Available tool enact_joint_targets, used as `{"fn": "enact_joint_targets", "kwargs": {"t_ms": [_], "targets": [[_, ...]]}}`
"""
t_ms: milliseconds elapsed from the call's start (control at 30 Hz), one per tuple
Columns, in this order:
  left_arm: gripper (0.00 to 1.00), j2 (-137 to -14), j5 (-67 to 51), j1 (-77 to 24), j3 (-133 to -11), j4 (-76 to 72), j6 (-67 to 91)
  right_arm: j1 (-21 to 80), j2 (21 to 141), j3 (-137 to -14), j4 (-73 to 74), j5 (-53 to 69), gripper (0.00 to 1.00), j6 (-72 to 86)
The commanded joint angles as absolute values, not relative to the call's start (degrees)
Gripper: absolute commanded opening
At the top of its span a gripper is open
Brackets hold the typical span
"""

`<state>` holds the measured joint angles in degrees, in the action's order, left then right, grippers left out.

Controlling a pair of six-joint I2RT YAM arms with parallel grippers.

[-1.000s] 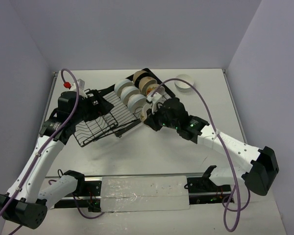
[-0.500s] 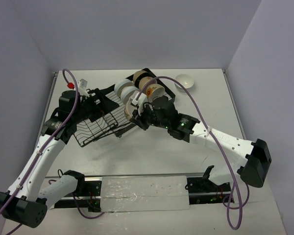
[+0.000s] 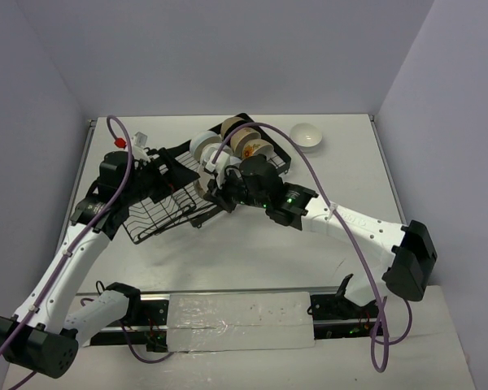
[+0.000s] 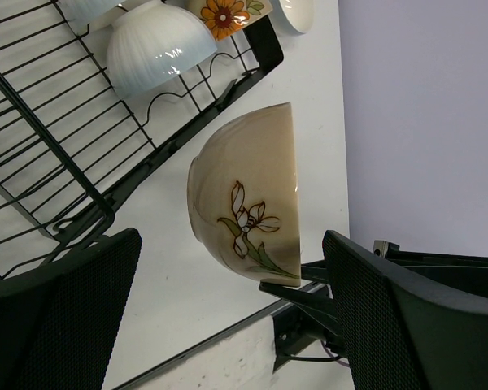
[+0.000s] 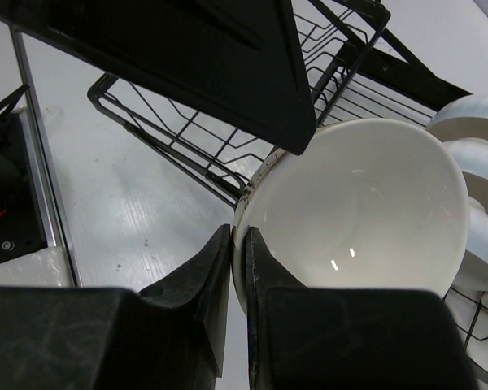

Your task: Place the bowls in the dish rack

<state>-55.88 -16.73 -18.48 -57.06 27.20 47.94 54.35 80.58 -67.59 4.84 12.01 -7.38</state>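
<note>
The black wire dish rack [image 3: 159, 213] sits on the white table [image 3: 366, 162]; white and tan ceramic bowls [image 3: 242, 140] stand on edge in its far section. My right gripper [image 5: 237, 244] is clenched on the rim of a cream flower-painted bowl [image 4: 244, 195], on edge just beside the rack's near rail. My left gripper [image 4: 232, 240], released and empty, crowds it. A plain white bowl [image 3: 307, 134] lies apart.

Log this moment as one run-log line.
right gripper: shut on cream bowl rim, by dish rack | left gripper: open | white bowl: on table
</note>
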Motion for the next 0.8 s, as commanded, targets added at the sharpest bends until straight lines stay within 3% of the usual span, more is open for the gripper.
{"fn": "enact_joint_targets", "kwargs": {"t_ms": [0,767], "targets": [[0.99,-55.37,-18.28,-18.63,-56.60,24.00,49.04,55.11,79.98,-72.60,-3.69,12.83,0.00,-9.14],[0.99,-56.25,-8.62,-18.63,-63.10,32.34,42.98,56.69,81.74,-72.95,-1.76,13.97,0.00,-9.32]]}}
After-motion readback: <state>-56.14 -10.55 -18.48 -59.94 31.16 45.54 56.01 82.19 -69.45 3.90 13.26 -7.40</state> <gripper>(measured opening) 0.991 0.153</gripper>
